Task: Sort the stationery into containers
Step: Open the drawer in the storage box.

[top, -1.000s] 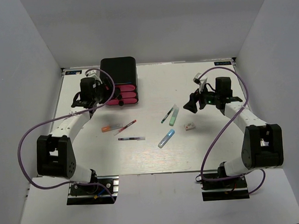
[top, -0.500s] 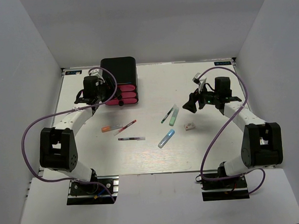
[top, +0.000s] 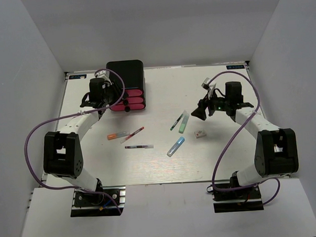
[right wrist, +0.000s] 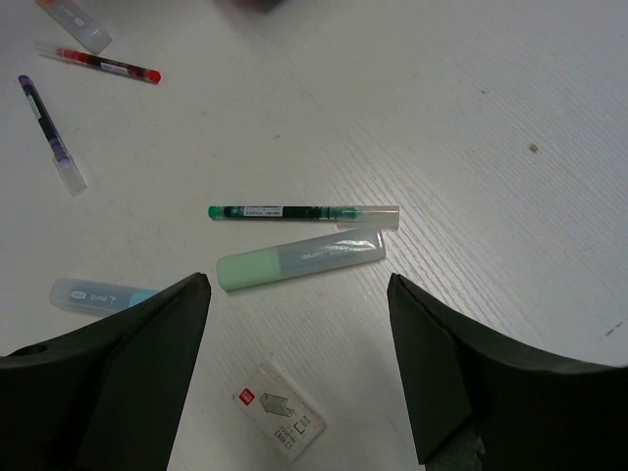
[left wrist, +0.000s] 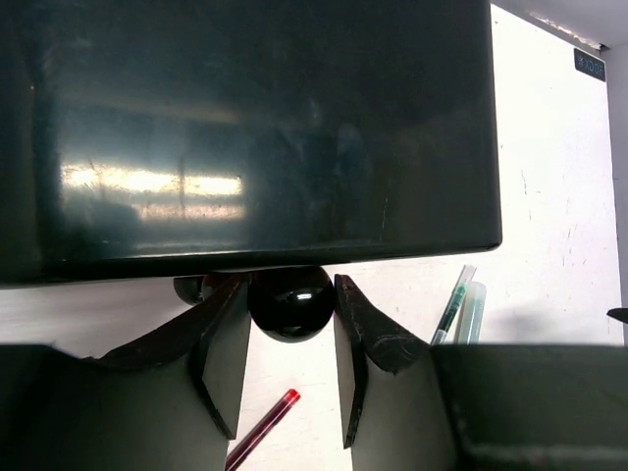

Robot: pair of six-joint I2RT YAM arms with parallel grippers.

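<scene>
your left gripper (left wrist: 290, 292) pinches the round black knob (left wrist: 290, 306) of a pink drawer (top: 136, 92) in the black box (top: 125, 74), so pull it open next; your right gripper (right wrist: 296, 285) hangs wide open, empty.

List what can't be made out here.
- Left wrist: the box top hides the drawer fronts. Which drawer's knob this is, and whether the left fingers already pinch it, is unclear.
- Right wrist: orange marker cut by top edge; blue marker partly behind the left finger.
- Top: eraser print too small.
</scene>
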